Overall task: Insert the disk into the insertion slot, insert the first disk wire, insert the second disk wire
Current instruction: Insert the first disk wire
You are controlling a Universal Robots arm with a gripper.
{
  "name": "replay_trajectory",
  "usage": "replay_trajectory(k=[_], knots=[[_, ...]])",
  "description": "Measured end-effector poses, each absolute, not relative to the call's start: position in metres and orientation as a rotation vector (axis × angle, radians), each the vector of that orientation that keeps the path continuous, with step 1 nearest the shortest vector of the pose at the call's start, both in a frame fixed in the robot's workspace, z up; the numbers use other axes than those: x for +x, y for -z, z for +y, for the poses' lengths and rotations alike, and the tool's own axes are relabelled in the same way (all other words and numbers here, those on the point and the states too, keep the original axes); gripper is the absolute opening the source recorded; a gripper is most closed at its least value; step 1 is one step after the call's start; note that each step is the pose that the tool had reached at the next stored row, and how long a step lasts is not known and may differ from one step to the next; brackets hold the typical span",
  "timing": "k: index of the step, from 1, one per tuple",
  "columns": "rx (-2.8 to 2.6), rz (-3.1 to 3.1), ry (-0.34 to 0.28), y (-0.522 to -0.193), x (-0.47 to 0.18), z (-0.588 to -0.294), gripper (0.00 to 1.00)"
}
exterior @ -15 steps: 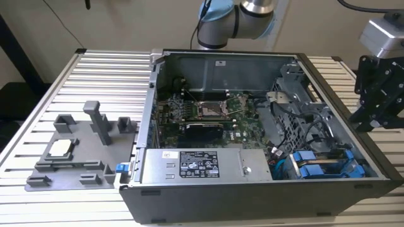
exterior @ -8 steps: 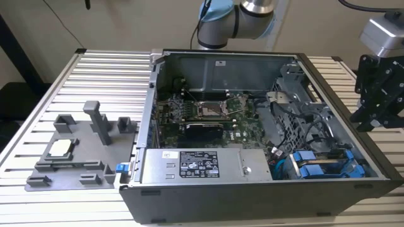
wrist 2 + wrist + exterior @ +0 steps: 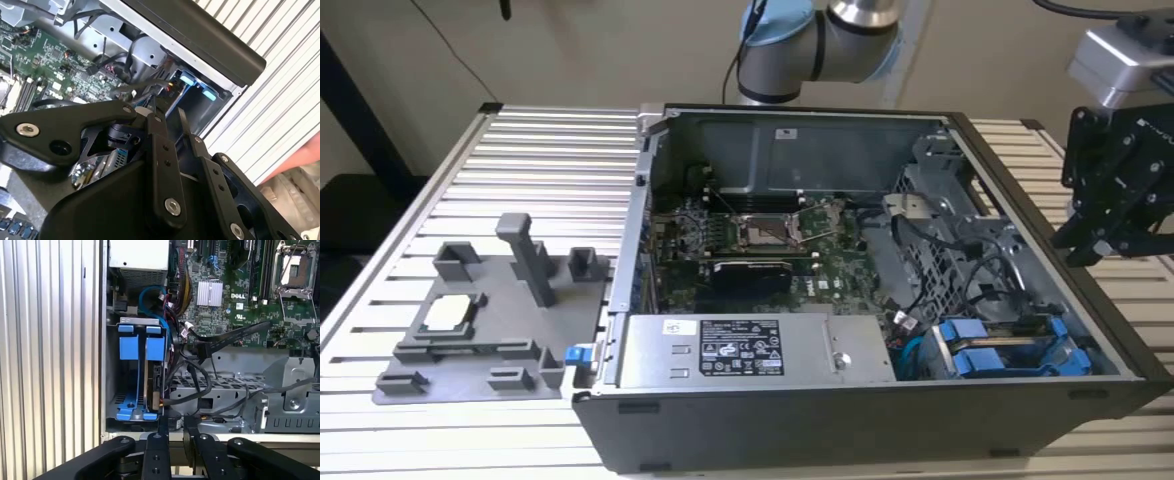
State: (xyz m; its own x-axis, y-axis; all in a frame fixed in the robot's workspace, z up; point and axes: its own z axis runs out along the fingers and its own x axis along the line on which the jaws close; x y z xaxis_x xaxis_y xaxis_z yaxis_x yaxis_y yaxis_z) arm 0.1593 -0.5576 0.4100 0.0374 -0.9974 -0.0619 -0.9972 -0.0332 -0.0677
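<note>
the gripper [image 3: 1083, 250] hangs outside the computer case [image 3: 854, 420], over the slatted metal worktop [image 3: 534, 150] on the exterior view's right, with the case's dark side wall between it and the drive bay. in the first wrist view its jaws stand a narrow gap apart around [image 3: 175, 422], with nothing between them. the second wrist view [image 3: 169, 117] shows the same slim gap.

the disk [image 3: 987, 360] sits in the near corner of the case on the exterior view's right, its bright blue carrier showing beside a second blue-fronted drive. in the first wrist view the disk [image 3: 155, 347] stands edge-on inside the insertion slot [image 3: 134, 320], the grey sheet-metal bay against the case wall. the two blue fronts lie side by side there and nearly touch.

black cables [image 3: 200, 372] loop across the perforated cage wall and run to the disk's edge. whether a plug is fully seated there cannot be told. a blue cable [image 3: 150, 295] arcs between the bay and the power supply [image 3: 139, 254].

in the exterior view the power supply [image 3: 747, 350] lies along the case's near wall, just beside the bay. the green motherboard [image 3: 761, 240] fills the middle of the case. a grey plastic fixture [image 3: 480, 310] with upright posts rests on the worktop on the exterior view's left, well apart from the gripper. the arm's base [image 3: 814, 40] rises behind the case.
</note>
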Motion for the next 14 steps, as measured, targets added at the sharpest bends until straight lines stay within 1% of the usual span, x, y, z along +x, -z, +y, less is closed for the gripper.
replay_trajectory(k=[8, 14], knots=[[-2.194, 2.118, 0.004, -0.410, 0.159, -0.539, 0.27], [-2.195, 2.118, 0.005, -0.409, 0.155, -0.537, 0.27]])
